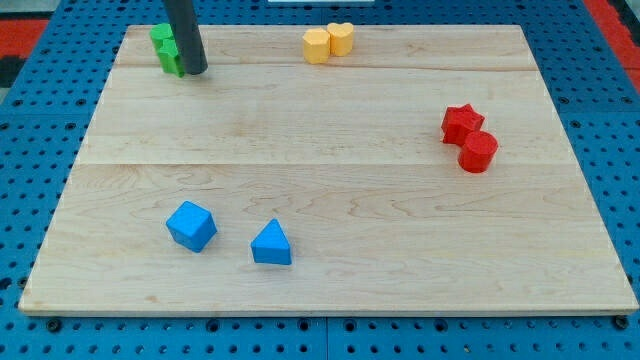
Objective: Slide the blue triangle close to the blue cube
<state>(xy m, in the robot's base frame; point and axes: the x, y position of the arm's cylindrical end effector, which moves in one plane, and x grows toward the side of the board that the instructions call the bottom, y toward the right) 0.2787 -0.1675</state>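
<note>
1. Rod with no jaws to open or close; my tip [196, 72] down on the wooden board [330, 120] in the upper left of the frame, clamped on nothing, pressed right against the green blocks [165, 50], which sit partly hidden behind the rod, shape hard to make out.
2. Blue triangle [271, 244] in the lower left of the frame, near the bottom edge of the board; blue cube [191, 225] just to its left and slightly higher, near but not touching, a clear strip of wood between them.
3. Elsewhere: two yellow blocks [328, 42] touching at the top centre; red star [462, 123] and red cylinder [478, 151] touching at the right; all well apart from the blue pair.
4. Task judged nearly met by position alone, yet no push on the triangle under way; tip well apart from both blue blocks.
5. Risks from here: dragging the green blocks along when leaving the upper left; crossing straight down and striking the cube first, knocking it away from the triangle; arriving on the triangle's left side and widening the gap; pushing off-centre on a slanted face, spinning the triangle or sliding it toward the bottom edge; pushing too far and shoving the cube as well.
6. Safer bet, as a judgement: swing round to the triangle's right side, then a short nudge leftward.
</note>
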